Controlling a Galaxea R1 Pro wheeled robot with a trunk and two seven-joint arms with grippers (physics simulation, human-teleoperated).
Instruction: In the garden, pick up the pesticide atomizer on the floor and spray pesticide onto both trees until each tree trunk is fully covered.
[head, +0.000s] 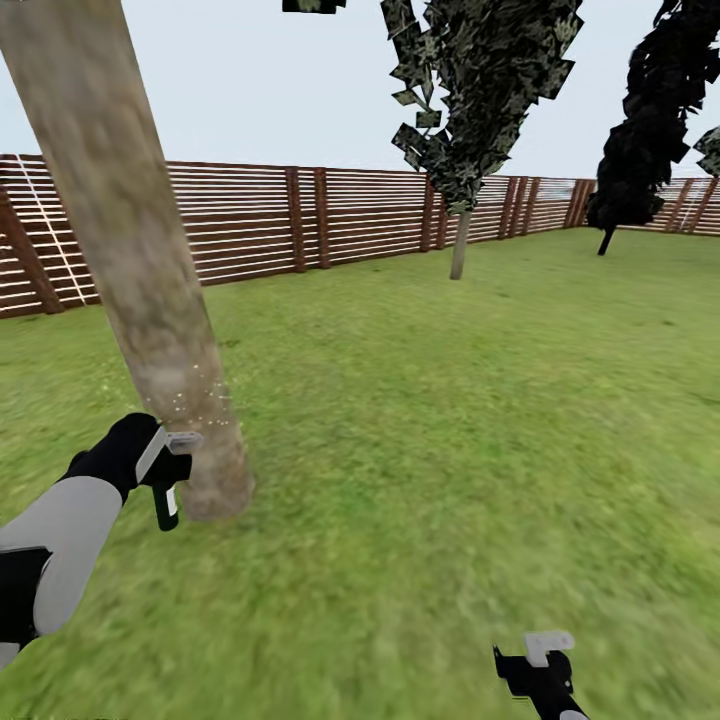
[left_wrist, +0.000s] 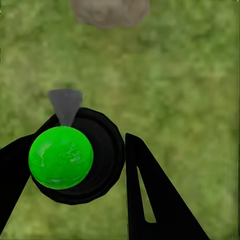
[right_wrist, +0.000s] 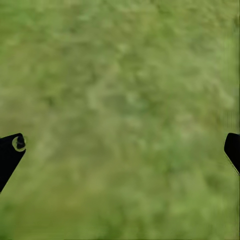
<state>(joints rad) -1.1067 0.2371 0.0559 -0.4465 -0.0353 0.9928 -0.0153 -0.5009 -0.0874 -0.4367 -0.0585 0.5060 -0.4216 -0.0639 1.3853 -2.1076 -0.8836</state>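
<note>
Fence: red-brown horizontal slats across the upper half of the head view, behind everything else.
Far trees: a second pale-stemmed tree stands upper centre, well apart from the robot; a narrow black tree stands at upper right near the fence.
Lawn: blurry green grass over the lower half of the head view; nothing lies between the robot and the trunk.
Near tree trunk: thick, mottled beige, leaning from upper left down to lower left; its crown is cut off by the top edge. Faint pale specks show on its lower part.
Pesticide atomizer: lower left of the head view, held just beside the base of the trunk, its grey trigger head towards the bark; from the left wrist it shows as a dark round body with a bright green disc.
Left gripper: clamped around the atomizer; black fingers flank the bottle.
Right gripper: fingers spread wide over bare grass, holding nothing; at the lower right edge of the head view, partly cut off.
Hard to tell: whether the nozzle touches the bark.
</note>
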